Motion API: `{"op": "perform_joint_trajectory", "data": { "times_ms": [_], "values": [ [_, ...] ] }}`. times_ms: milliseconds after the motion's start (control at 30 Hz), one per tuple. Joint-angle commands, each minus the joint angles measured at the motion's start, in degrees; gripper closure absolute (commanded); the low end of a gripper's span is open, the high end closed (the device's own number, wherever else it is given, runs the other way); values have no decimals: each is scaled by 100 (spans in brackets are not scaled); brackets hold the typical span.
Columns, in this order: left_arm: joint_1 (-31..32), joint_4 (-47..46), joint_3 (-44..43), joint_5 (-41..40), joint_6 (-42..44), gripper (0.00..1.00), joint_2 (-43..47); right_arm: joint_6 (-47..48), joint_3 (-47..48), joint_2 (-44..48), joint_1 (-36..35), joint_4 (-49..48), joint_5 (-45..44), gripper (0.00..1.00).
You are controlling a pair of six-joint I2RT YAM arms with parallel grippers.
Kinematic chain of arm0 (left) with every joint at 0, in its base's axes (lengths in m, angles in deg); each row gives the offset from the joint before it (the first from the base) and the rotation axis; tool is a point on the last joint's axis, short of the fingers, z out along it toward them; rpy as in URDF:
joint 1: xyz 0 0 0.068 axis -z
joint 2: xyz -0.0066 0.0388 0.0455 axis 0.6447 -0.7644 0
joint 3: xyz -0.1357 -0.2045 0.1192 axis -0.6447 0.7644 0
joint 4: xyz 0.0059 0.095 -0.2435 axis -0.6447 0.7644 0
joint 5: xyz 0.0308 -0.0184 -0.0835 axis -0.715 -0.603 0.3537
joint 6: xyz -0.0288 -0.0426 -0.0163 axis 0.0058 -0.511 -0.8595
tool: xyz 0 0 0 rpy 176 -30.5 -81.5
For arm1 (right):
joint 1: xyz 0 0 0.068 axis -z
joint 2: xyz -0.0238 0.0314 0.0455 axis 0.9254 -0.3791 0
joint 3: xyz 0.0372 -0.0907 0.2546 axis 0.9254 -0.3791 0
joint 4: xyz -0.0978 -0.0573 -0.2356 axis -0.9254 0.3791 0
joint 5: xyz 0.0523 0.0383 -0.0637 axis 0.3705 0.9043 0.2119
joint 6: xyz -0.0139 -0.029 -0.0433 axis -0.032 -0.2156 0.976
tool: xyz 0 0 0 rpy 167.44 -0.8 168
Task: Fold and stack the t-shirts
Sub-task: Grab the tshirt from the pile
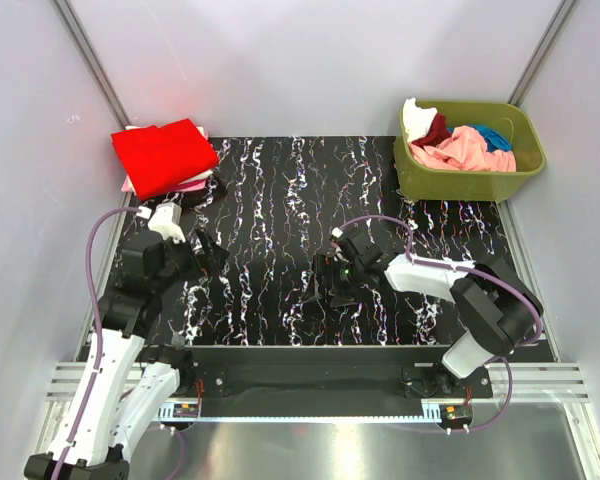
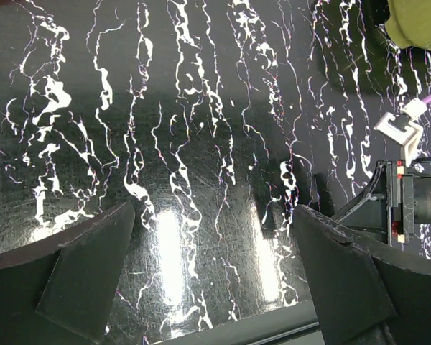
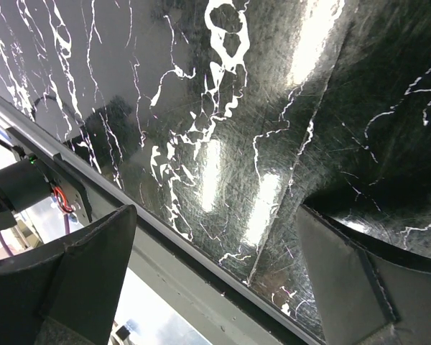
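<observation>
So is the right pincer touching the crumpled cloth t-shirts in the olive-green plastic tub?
Apart. The top view shows the open right pincer over the black marbled table, far from the crumpled t-shirts in the olive-green tub.

The left arm (image 1: 110, 388) and right arm (image 1: 427, 273) are clad in white shells with black joints, tipped with black wedge-shaped fingers (image 2: 72, 277), and looped at 12 o'clock by a lilac cable (image 1: 92, 268).
</observation>
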Motion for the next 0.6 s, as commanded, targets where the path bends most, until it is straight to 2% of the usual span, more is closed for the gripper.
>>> {"op": "perform_joint_trajectory", "data": {
  "times_ms": [0,100,267,367,400,433,467,500,533,567],
  "values": [
    [46,268,-256,-165,-30,1,-22,155,108,203,-60,54,-202,0],
    [38,429,-547,-96,163,1,143,190,65,247,-60,-42,-158,0],
    [38,430,-443,-333,234,1,206,182,38,291,-60,-69,-132,0],
    [38,305,-327,-218,242,1,154,243,-85,904,-34,-9,-376,0],
    [38,358,-389,-323,242,1,92,322,-15,1124,-8,323,-526,0],
    [38,394,-389,-411,181,1,83,549,298,1561,19,544,-745,0],
    [38,412,-389,-534,155,1,92,690,563,1748,193,851,-1339,0],
    [38,403,-363,-579,146,1,118,805,870,1872,360,1419,-1571,0],
    [38,368,-354,-588,154,1,136,1015,1552,1960,614,1677,-1678,0],
    [38,342,-337,-544,163,1,144,1069,1924,1926,1356,1915,-1679,0]
  ]
}}
